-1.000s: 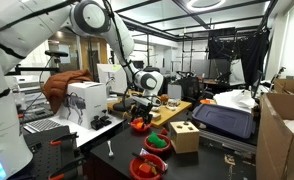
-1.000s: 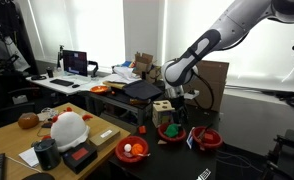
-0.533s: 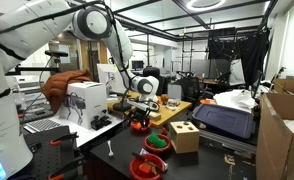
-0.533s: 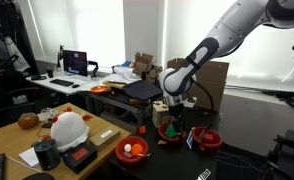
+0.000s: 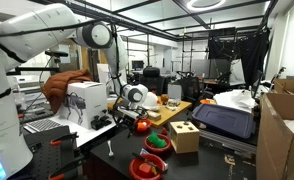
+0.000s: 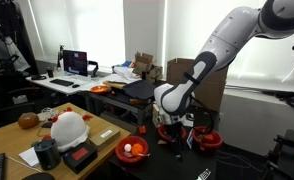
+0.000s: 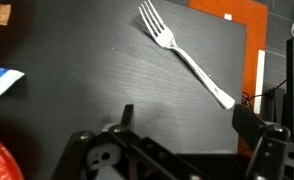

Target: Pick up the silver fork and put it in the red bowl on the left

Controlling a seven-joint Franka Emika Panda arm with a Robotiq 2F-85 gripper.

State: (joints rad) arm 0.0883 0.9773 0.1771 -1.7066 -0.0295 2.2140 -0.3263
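Silver fork (image 7: 184,55) lay on the black surface (image 7: 77,70), tines toward ten o'clock, at twelve o'clock from my fingers (image 7: 253,127) (spread apart).

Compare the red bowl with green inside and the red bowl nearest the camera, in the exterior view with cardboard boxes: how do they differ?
The red bowl with green inside holds something green; the nearest red bowl shows orange-red inside. The green-filled bowl sits right beside the wooden block; the nearest bowl sits apart from it, closer to the camera. The nearest bowl's rim looks darker. Both are round, red and upright on the dark table.
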